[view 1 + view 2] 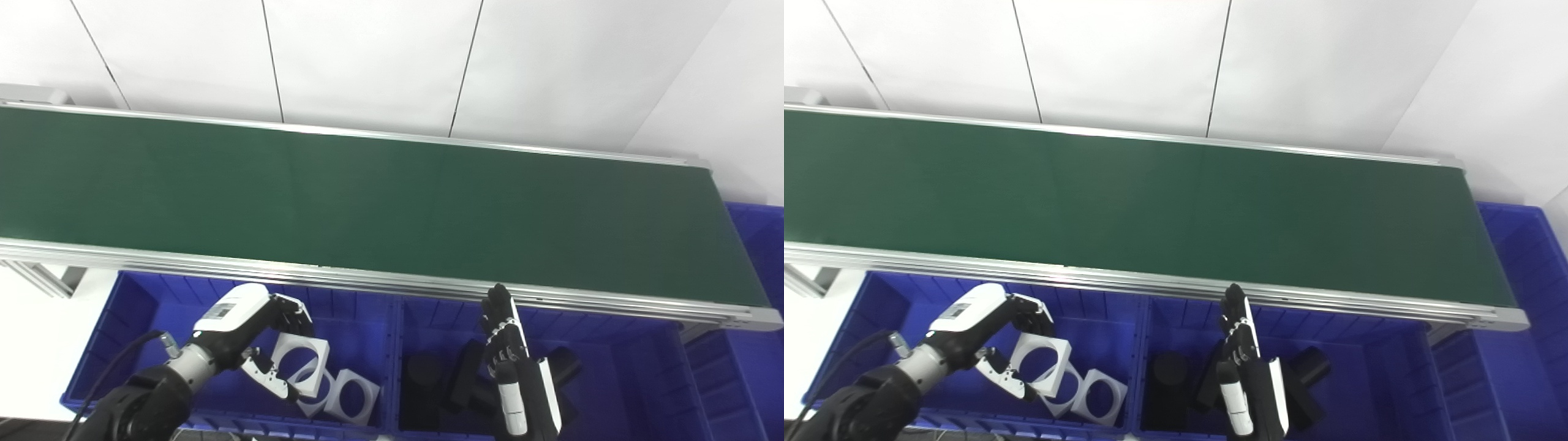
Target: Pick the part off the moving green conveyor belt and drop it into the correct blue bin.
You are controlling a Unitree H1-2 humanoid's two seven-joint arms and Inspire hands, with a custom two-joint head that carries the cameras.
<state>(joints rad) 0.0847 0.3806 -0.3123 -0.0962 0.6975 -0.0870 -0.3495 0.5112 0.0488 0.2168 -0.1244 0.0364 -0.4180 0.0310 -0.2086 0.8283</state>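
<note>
White square part, round hole, upright above left blue bin, between left hand's fingers.

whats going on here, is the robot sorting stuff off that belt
Yes, by the look of it. The green belt shows no part right now. The left hand is over the left blue bin, closed on a white square part with a round hole; two more white parts lie beneath. The right hand hovers open over the middle bin, which holds black parts.
</note>
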